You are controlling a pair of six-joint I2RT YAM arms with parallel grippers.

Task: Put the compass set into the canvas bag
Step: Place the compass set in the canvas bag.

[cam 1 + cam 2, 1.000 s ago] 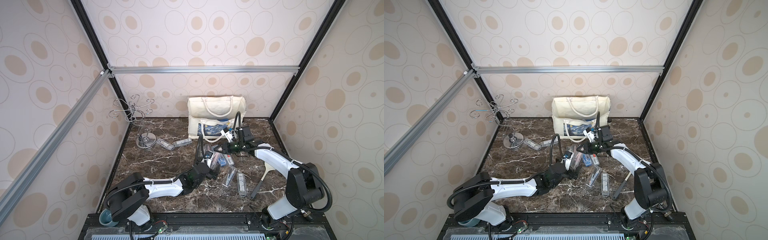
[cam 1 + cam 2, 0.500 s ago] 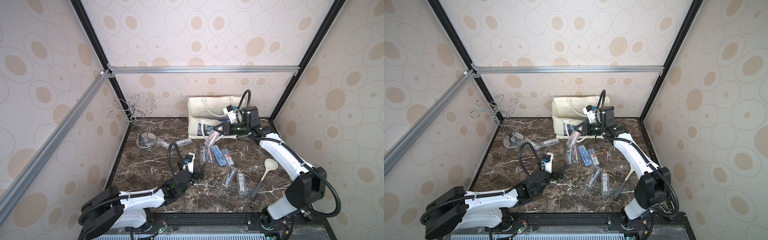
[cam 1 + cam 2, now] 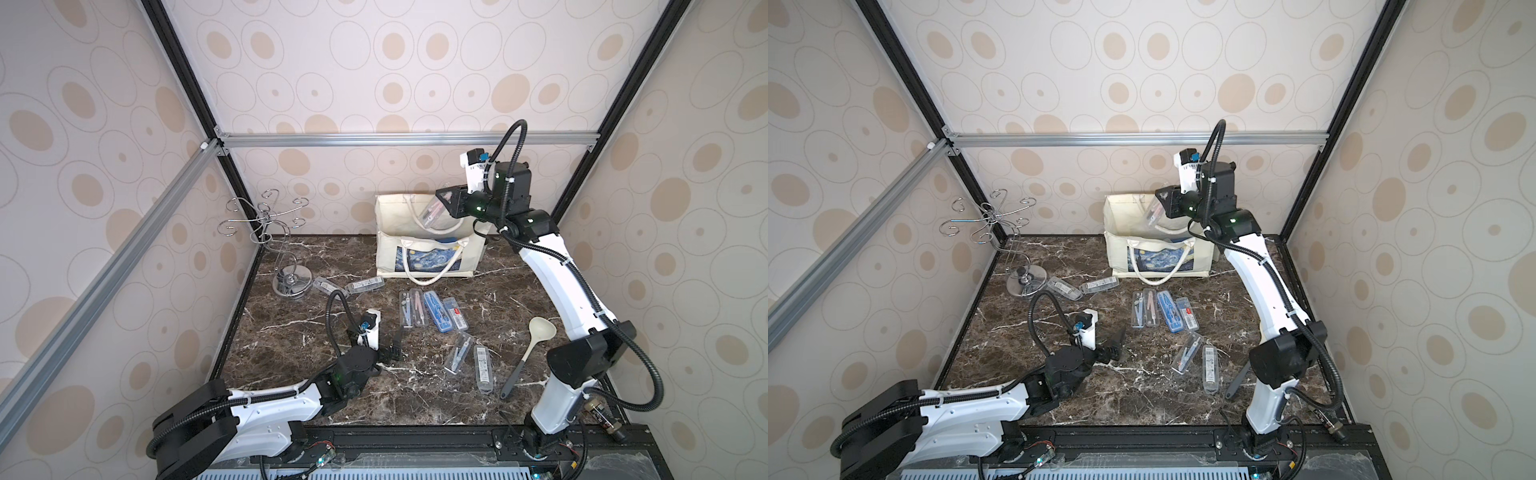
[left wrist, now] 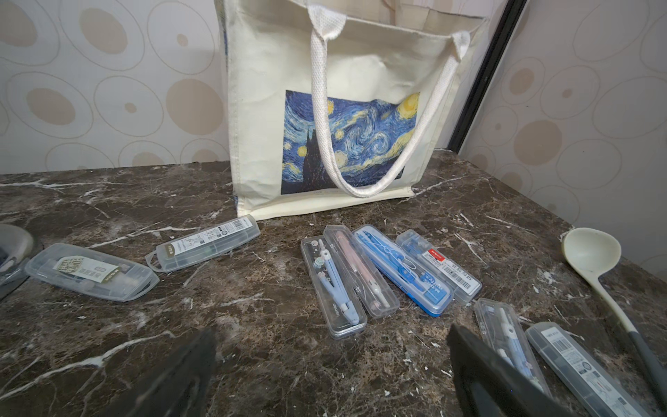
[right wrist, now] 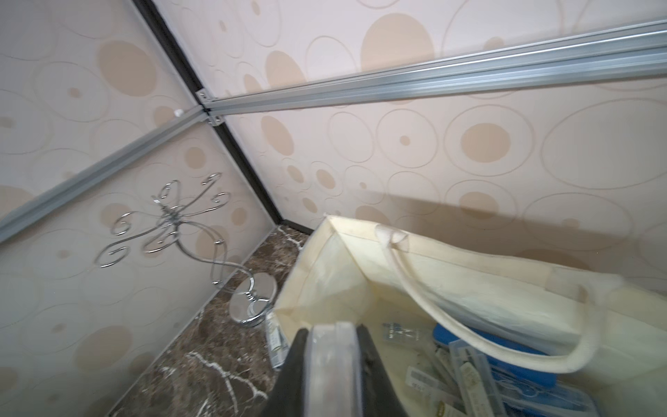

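Compass set [image 3: 431,215] hangs tilted over bag [image 3: 388,253] mouth, pinched in right gripper [image 3: 441,203]. Left gripper [image 3: 397,347] spread wide, empty, low over table [image 3: 291,332]. Risk: on release it snags drooping handle [image 5: 426,299] and tips out beside bag.
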